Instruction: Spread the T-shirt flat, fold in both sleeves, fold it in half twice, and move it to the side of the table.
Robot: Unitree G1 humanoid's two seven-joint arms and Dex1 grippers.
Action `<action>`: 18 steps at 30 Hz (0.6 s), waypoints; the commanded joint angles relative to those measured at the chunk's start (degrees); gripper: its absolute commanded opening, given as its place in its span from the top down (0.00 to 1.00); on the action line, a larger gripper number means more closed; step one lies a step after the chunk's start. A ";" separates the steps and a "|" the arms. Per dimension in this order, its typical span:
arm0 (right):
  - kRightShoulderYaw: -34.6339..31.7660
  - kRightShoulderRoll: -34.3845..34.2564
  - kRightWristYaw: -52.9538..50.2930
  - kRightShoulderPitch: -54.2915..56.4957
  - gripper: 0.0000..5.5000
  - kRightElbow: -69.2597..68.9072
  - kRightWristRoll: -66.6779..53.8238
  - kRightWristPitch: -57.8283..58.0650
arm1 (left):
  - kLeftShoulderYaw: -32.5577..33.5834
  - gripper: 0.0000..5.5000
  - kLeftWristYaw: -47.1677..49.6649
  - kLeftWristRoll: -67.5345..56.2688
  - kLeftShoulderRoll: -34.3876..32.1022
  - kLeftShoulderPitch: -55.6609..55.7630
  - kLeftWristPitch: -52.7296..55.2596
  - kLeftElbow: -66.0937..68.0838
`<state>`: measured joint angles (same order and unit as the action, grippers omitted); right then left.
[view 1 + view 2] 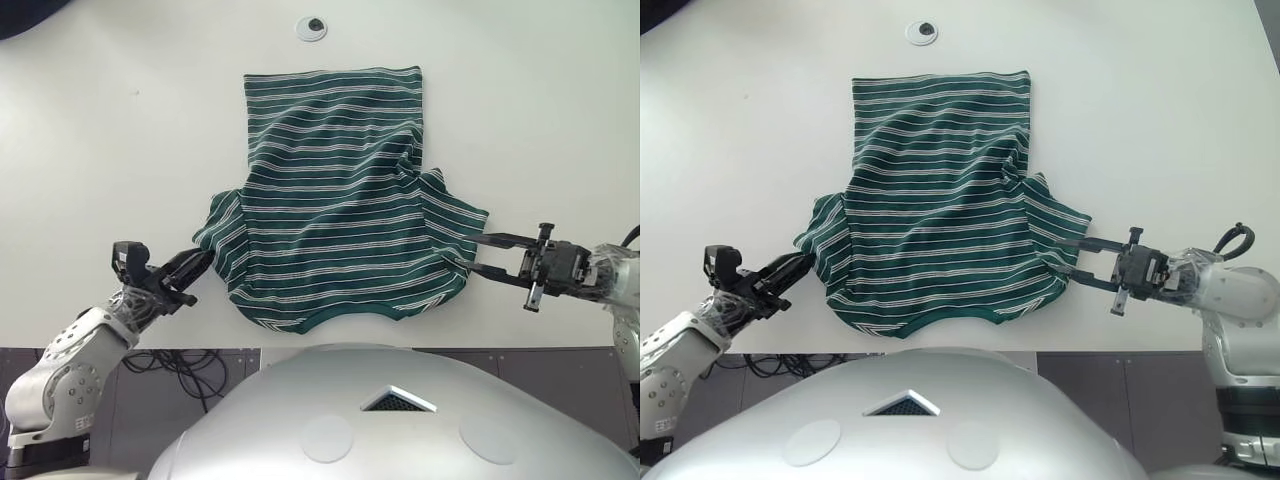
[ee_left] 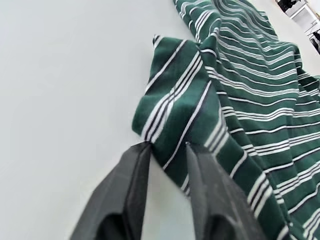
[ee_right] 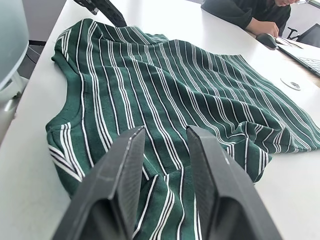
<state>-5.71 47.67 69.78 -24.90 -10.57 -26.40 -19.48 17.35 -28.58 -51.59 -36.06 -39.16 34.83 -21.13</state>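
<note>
T-shirt lies mid-counter, body mostly flat, both sleeves bunched. Likely light, limp knit (should drag and wrinkle rather than slide as a sheet), so pinch at sleeve tips and hems. Left gripper is unclenched, straddling the left sleeve tip. Right gripper is also spread, tips at the right sleeve edge. Neither is grasping yet.

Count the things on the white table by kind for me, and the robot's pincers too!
Green cloth T-shirt with white stripes: 1
Small round white disc with a dark middle: 1
Black two-fingered pincers: 2 (left pincer, right pincer)
Total: 4
</note>
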 commanded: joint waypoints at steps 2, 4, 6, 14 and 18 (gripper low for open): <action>0.70 -0.90 -0.35 1.15 0.73 -0.05 1.14 0.46 | -0.72 0.93 0.51 2.60 0.92 0.02 2.99 1.84; 0.80 -0.92 -0.46 1.31 0.73 0.00 1.20 0.43 | -0.55 0.98 0.08 3.06 1.07 0.17 2.99 2.20; 0.98 -1.00 -0.68 1.62 0.73 0.06 1.27 0.48 | -0.15 0.99 -0.49 3.43 1.02 0.56 2.82 3.01; 2.52 -1.87 -1.74 3.67 0.73 1.18 2.22 0.36 | 8.54 0.99 -9.00 -0.66 -2.16 1.28 3.10 0.59; 3.02 -2.95 -1.42 4.59 0.73 2.77 2.99 -0.48 | 9.17 0.99 -10.54 -3.85 -0.99 0.73 4.05 -7.00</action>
<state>-2.80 45.46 68.33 -21.46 -8.73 -24.29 -19.56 26.18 -39.02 -53.74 -37.65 -38.37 37.91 -24.27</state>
